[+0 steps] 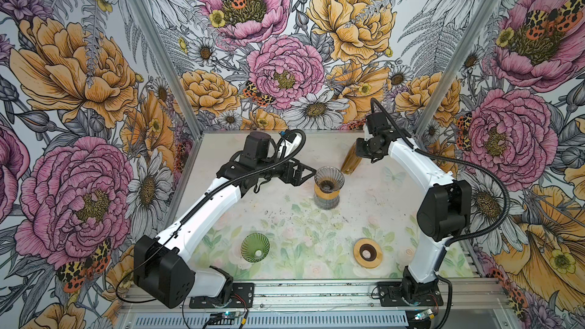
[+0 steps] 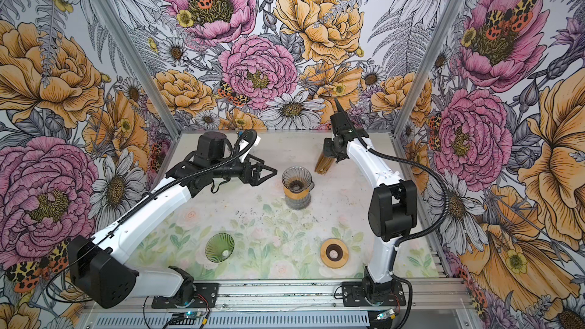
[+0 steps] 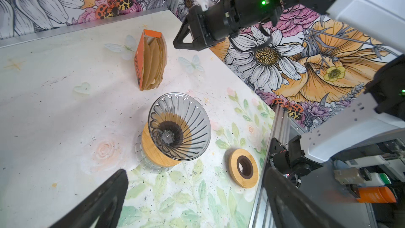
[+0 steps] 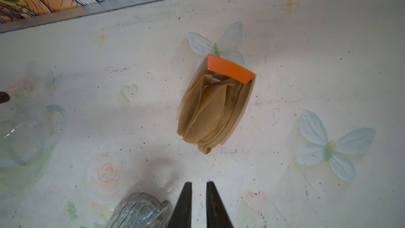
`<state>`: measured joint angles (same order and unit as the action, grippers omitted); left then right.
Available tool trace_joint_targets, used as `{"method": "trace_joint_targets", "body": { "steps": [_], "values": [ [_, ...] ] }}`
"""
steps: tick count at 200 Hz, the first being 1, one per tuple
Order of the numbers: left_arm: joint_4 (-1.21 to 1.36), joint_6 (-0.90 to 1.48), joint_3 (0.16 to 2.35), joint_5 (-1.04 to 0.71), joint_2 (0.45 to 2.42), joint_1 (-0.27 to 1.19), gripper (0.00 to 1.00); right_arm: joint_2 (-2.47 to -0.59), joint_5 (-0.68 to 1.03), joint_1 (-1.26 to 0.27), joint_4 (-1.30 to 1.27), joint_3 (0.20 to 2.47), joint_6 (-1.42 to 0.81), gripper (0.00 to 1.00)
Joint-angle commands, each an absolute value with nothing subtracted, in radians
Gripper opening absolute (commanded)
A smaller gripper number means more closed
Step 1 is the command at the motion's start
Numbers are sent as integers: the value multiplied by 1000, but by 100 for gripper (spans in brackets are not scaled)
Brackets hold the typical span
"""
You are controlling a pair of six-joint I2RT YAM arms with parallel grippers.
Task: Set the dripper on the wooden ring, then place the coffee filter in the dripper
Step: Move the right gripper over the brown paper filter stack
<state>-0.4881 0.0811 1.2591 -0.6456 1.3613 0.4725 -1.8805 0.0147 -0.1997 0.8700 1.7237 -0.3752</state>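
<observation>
Right end effector [image 4: 198, 185] hangs over the far part of the worktop [image 1: 285, 216], its two fingers nearly together with a thin slit between them and nothing in it. The left end effector [image 3: 196, 172] stands spread wide at about 9 o'clock of the dripper [image 1: 329, 180], holding nothing. Brown coffee filters [image 4: 208, 115] sit fanned in an orange carton [image 4: 230, 71] that stands at roughly 1 o'clock of the dripper, near it but apart. The dripper, ribbed clear glass in a wooden collar, stands just beyond the middle. The worktop is pale, printed with faded roses, leaves, butterflies and hearts (and peppered with dark specks). A green dripper [image 1: 255, 246] lies at 7 o'clock and a wooden ring [image 1: 367, 253] at 5 o'clock. Floral wallpaper [image 1: 285, 58] with moths covers the three walls, and an aluminium rail [image 1: 316, 292] runs along the 6 o'clock edge.
</observation>
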Motion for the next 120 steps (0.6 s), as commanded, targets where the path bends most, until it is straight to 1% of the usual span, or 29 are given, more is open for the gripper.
{"method": "trace_joint_targets", "body": {
  "steps": [1,78,120],
  "values": [
    [-466,102,1272,-715,1357,460,99,-1910,22,-181,847,1775,-329,16],
    [-465,103,1273,-719,1362,456,99,-2016,30,-152,847,1852,-309,15],
    [-459,106,1266,-692,1359,454,99,-2064,39,-143,848,1894,-309,15]
  ]
}}
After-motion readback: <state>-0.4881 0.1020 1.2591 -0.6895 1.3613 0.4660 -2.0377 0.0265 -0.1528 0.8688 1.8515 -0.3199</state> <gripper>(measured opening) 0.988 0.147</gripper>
